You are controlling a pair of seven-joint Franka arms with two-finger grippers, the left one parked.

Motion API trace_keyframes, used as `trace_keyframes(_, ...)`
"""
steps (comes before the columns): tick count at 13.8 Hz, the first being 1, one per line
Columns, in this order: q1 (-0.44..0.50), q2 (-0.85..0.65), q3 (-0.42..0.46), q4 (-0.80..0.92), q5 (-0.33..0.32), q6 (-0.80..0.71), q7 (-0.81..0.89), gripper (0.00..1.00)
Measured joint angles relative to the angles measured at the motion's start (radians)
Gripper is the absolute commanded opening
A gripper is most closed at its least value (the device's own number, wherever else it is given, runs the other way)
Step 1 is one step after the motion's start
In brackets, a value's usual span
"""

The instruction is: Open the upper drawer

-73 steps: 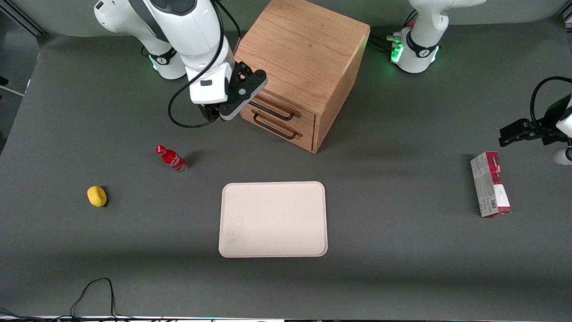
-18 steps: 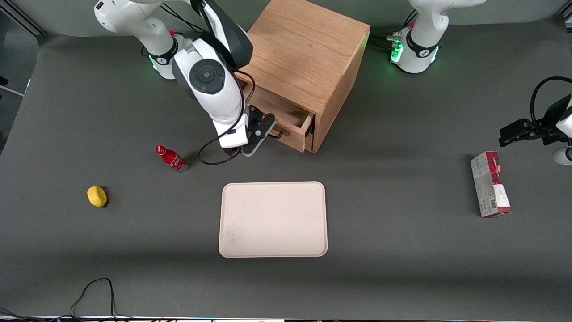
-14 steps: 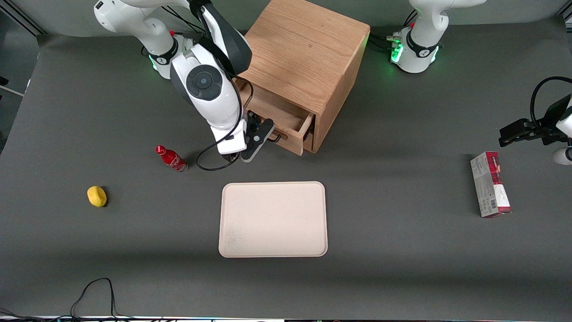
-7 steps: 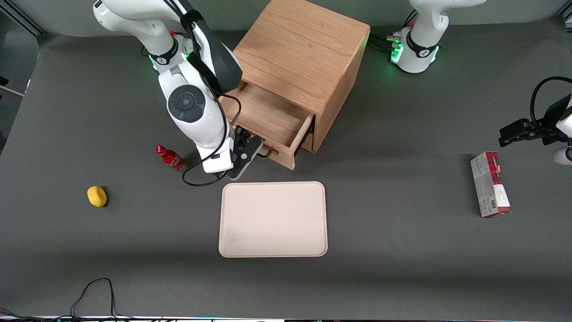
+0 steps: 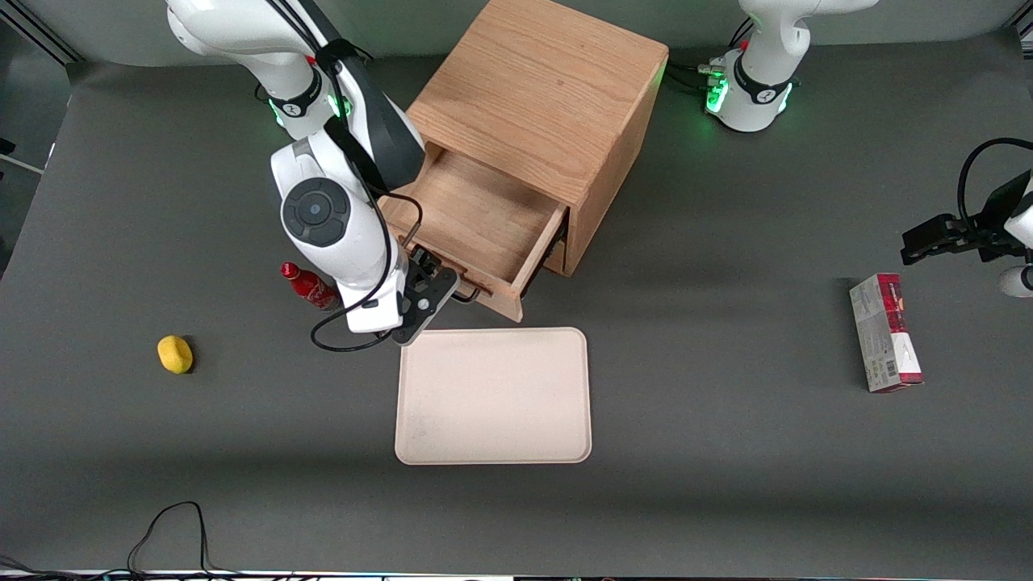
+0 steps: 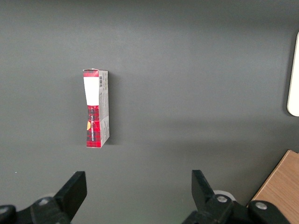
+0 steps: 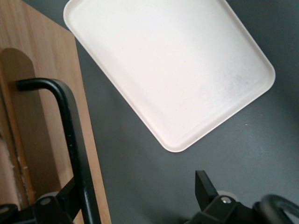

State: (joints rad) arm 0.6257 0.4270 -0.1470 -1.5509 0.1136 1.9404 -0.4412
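Item count on my bench point(image 5: 726, 484), quick tally.
I count one oak cabinet point(image 5: 541, 89) with one upper drawer point(image 5: 476, 222) showing, one black bar handle point(image 7: 74, 140), one cream tray point(image 5: 493, 395), one red bottle point(image 5: 309, 286), one yellow round item point(image 5: 175, 354), one red and grey carton point(image 5: 884, 332). One gripper point(image 5: 432, 289) at the drawer front, its two fingers point(image 7: 205, 186) either side of the handle. One loose black cable point(image 5: 173, 524) at the bench edge.

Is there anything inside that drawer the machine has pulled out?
The upper drawer shows only bare wood inside. The part nearest the working arm is covered by it, and the cabinet hides the innermost part. The end effector is at the drawer's handle.
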Motion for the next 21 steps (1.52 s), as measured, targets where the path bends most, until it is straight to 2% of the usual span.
trace_keyframes(8,-0.065,0.078,-0.001,0.100,-0.016,-0.033,-0.005,1.00)
trace_keyframes(18,-0.077,0.097,-0.001,0.138,-0.021,-0.049,-0.005,1.00)
trace_keyframes(21,-0.078,0.097,-0.002,0.214,-0.021,-0.114,-0.005,1.00)
